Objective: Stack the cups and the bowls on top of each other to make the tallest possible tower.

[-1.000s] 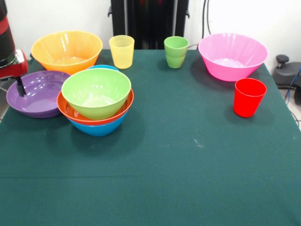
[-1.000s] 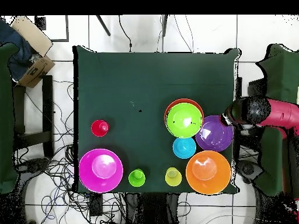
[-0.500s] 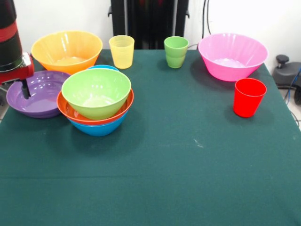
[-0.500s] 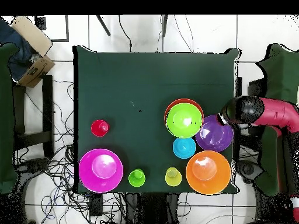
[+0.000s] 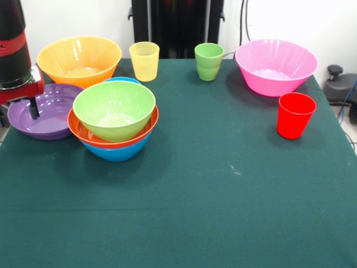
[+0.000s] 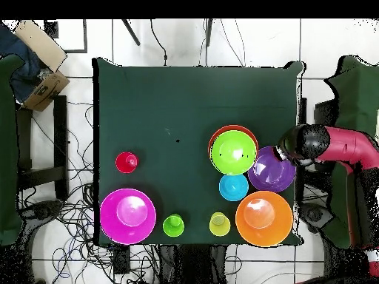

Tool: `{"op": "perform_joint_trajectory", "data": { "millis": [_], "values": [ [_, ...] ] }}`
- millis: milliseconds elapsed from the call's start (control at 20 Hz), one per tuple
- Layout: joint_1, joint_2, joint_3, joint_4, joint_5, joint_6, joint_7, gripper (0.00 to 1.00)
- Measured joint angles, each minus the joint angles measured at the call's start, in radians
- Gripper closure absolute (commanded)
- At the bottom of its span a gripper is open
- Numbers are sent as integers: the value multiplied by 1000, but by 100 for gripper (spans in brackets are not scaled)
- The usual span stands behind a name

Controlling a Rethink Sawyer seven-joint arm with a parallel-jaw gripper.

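Presently: gripper [image 5: 32, 107] at the table's [image 5: 223, 184] edge over the purple bowl's [image 5: 42, 114] rim; finger spread indiscernible. Tower [image 5: 114, 120] just beside. Step judged: lowering to purple bowl; next, lift onto tower.

Bowls [image 5: 114, 120] crowd one side; table [image 5: 184, 206] front open.
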Motion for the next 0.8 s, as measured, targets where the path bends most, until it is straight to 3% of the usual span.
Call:
{"op": "perform_joint_trajectory", "data": {
  "millis": [800],
  "values": [
    [-38, 68, -23, 6, 0, -165, 0, 0]
  ]
}}
